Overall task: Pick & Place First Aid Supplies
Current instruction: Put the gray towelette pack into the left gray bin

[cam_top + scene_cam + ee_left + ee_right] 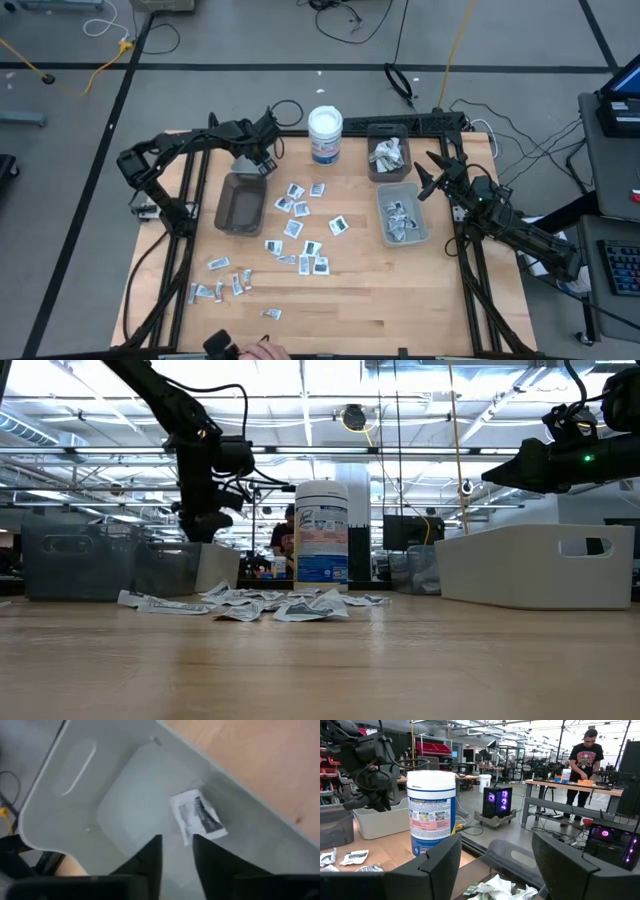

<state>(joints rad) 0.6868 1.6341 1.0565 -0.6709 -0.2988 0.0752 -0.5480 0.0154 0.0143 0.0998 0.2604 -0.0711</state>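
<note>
Left wrist view: a white packet (199, 815) with dark print is seen lying in the grey bin (75, 780), just beyond the parted fingers of the left tool (176, 851), which holds nothing.

From above, the left tool (250, 160) is placed over the grey bin (240, 205); the other packets (300, 235) are scattered on the wooden surface (400, 300) between the bins. The right tool (432, 175) waits partly open and empty beside the clear bins (402, 212). The packets are judged light, thin, limp and crinkly; each is best pinched across one edge.
</note>
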